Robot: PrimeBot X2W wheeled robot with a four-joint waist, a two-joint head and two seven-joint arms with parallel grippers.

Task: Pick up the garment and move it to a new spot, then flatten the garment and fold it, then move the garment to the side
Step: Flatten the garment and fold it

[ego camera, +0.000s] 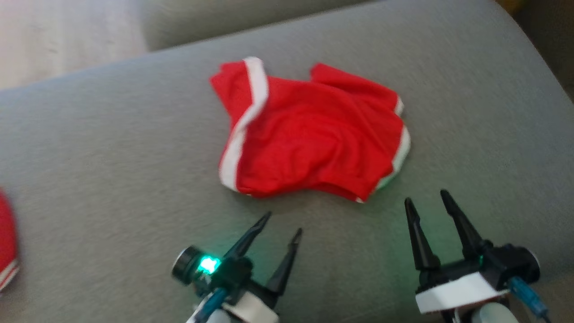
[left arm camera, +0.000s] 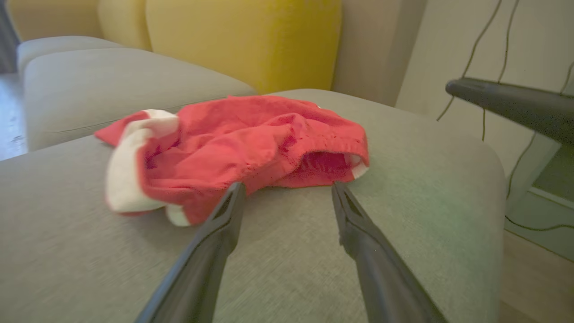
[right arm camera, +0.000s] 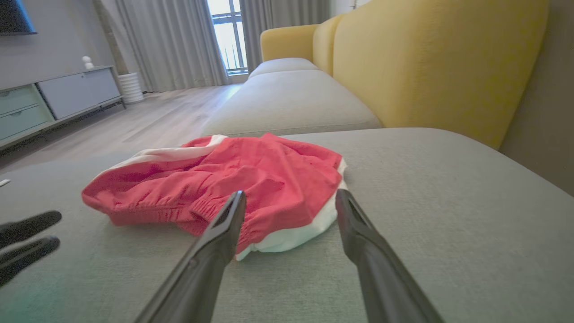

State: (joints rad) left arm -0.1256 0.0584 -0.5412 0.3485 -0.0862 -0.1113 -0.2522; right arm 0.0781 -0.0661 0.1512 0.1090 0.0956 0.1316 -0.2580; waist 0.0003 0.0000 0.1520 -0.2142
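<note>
The garment is a pair of red shorts with white trim, lying crumpled on the grey sofa cushion. It also lies just past the fingers in the left wrist view and the right wrist view. My left gripper hovers open a little short of the garment's near edge, nothing between its fingers. My right gripper stands open just off the garment's near right corner, also empty.
Another red cloth with white stripes lies at the cushion's left edge. Yellow backrests rise behind the cushions. A wooden floor and a low cabinet lie beyond. Cables hang by the wall.
</note>
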